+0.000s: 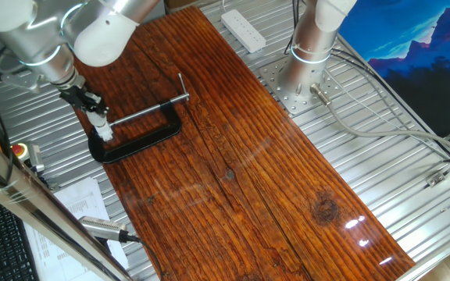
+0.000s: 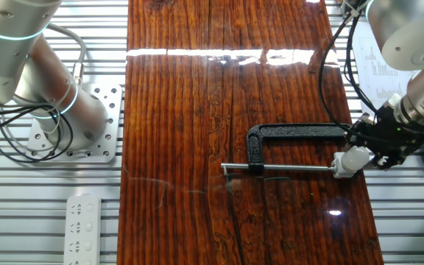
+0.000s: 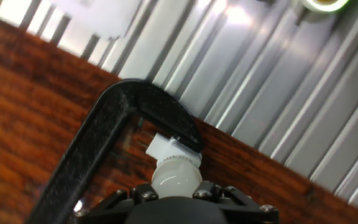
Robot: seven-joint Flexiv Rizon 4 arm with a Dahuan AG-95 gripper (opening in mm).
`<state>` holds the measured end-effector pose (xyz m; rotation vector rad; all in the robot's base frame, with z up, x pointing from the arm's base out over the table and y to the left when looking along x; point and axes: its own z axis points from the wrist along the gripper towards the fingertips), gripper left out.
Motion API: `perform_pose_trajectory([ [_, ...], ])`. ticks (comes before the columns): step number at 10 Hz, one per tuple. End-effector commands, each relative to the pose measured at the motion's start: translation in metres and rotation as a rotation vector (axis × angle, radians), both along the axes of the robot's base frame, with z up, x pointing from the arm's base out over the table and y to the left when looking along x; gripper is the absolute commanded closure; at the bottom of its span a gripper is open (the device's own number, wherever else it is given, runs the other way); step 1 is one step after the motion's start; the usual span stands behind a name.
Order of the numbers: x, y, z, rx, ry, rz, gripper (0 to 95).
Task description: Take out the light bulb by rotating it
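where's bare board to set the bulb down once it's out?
Bare wood runs across the board from the C-clamp toward the other arm's base plate, and below the screw rod. Crowded only at the edge where the gripper holds the light bulb at the clamp.

Holding the light bulb (image 3: 176, 178) just ahead of the gripper (image 3: 178, 200) (fingers mostly hidden). Seated in a white socket (image 3: 169, 150). Beyond, against a black C-clamp (image 3: 110, 134).

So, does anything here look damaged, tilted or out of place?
Nothing stands out. The black C-clamp lies flat on the wooden board, pinning the small white socket, and the gripper is closed on the frosted white bulb.
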<state>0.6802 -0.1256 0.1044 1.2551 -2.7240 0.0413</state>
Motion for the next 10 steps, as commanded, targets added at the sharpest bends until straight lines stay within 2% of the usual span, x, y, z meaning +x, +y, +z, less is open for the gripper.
perform_pose_trajectory([
  [1, -0.0011, 0.0009, -0.0004, -0.003, -0.002, 0.185, 95.0],
  [5, -0.0012, 0.0012, 0.0005, -0.01, -0.018, 0.344, 95.0],
  [8, -0.0016, 0.002, 0.0034, -0.015, -0.006, 0.44, 95.0],
  [10, -0.0016, 0.0024, 0.0032, -0.011, -0.014, 0.478, 95.0],
])
